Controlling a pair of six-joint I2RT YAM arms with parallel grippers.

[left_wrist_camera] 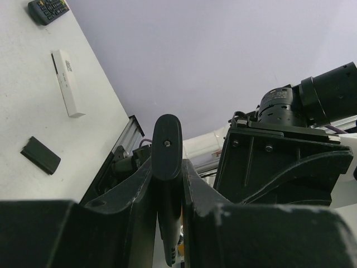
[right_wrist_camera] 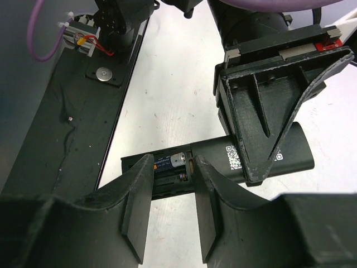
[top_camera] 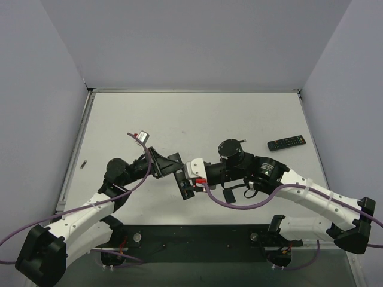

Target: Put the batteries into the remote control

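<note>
Okay, the left gripper (left_wrist_camera: 167, 180) is clenched on the remote (right_wrist_camera: 293, 149), thin edge up between its fingers (left_wrist_camera: 140, 187) in the left wrist view. It holds the remote off the tabletop (top_camera: 179, 113), above the middle of the near edge. In the right wrist view the grip sits on the closed end by the printed code, and the open battery bay points the other way.

The right gripper (right_wrist_camera: 173, 172) is right at that bay, with one finger on each side of it. One battery (right_wrist_camera: 167, 162) lies in the upper slot, lengthwise along the remote, its metal end toward the left gripper. It sits directly between the right fingers (right_wrist_camera: 139, 190), at their tips. The fingers stand apart with a gap, but I cannot tell whether they pinch the battery or only straddle it. The lower slot shows a spring (right_wrist_camera: 181, 177).

From the top camera the two grippers meet nose to nose over the middle of the near edge.

A second remote (top_camera: 286, 143) lies near the right edge of the tabletop, well apart from both grippers. A small black cover (top_camera: 228, 195) lies flat by the near edge, under the right arm. In the left wrist view a white bar (left_wrist_camera: 67, 84) lies between that cover and the second remote.
</note>
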